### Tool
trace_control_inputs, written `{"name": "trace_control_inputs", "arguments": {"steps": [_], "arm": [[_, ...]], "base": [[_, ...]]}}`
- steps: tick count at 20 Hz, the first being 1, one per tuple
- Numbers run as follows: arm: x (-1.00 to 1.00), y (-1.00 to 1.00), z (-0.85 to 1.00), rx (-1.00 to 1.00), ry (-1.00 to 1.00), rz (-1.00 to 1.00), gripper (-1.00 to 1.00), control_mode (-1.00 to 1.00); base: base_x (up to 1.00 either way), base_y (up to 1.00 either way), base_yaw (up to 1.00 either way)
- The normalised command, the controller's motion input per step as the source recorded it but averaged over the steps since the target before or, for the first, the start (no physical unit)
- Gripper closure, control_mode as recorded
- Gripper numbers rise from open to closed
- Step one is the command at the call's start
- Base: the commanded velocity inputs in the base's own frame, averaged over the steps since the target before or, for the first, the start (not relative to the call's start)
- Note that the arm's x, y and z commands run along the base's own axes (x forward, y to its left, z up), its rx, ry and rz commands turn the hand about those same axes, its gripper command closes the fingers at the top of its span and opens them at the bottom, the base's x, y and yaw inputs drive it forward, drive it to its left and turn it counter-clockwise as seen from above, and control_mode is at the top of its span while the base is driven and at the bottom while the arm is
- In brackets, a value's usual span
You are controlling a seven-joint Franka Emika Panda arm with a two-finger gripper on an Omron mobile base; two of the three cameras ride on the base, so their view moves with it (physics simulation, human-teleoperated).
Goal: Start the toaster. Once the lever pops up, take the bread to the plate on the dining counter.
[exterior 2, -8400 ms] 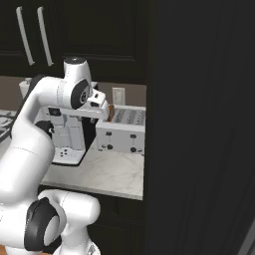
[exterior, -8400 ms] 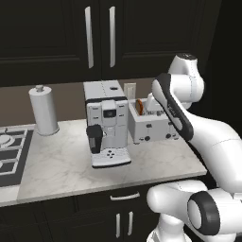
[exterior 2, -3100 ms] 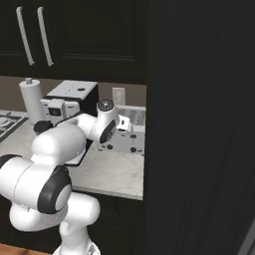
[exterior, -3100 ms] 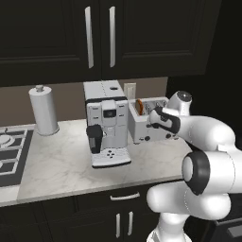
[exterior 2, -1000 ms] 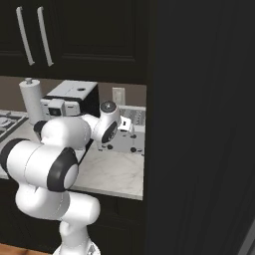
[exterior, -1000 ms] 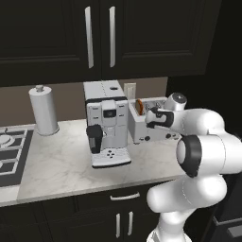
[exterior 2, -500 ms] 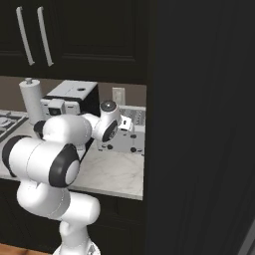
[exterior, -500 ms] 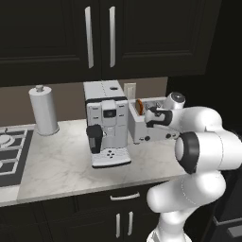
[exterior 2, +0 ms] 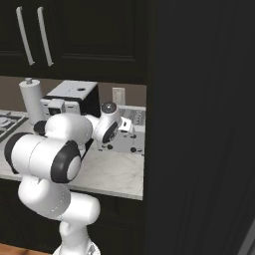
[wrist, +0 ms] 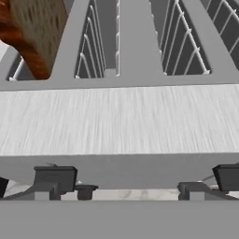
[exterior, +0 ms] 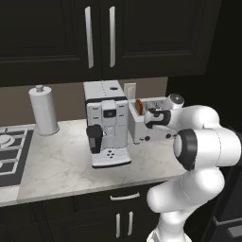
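The white-grey toaster (exterior: 142,126) stands on the marble worktop to the right of the coffee machine. The bread (exterior: 139,106), a tan slice with a brown crust, sticks up from its left slot. In the hand view I look down on the toaster's top slots (wrist: 121,42), with the bread (wrist: 32,32) at the upper left. My gripper (exterior: 152,119) is pressed close to the toaster's front upper edge. It is open (wrist: 141,179), its dark tips wide apart with nothing held. My forearm hides much of the toaster (exterior 2: 130,142) in the right base view. The plate and the dining counter are out of view.
A tall white-and-black coffee machine (exterior: 107,122) stands left of the toaster, close to my hand. Farther left are a paper towel roll (exterior: 43,109) and a stove (exterior: 9,153). Dark cabinets (exterior: 99,38) hang above. A tall dark cabinet wall (exterior 2: 199,124) bounds the right side.
My hand has edged slightly to the left along the toaster's front. The toaster and the bread have not moved.
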Motion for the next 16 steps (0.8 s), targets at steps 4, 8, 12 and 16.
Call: {"name": "trace_control_inputs", "arguments": {"steps": [4, 8, 12, 16], "arm": [[0.01, 0.0, -0.13, 0.0, 0.0, 0.0, -1.0, -1.0], [0.0, 0.0, -0.12, 0.0, 0.0, 0.0, -1.0, -1.0], [0.0, 0.0, -0.14, 0.0, 0.0, 0.0, -1.0, -1.0], [0.0, 0.0, -0.12, 0.0, 0.0, 0.0, -1.0, -1.0]], "base": [[0.0, 0.0, 0.0], [0.0, 0.0, 0.0], [0.0, 0.0, 0.0], [0.0, 0.0, 0.0]]}}
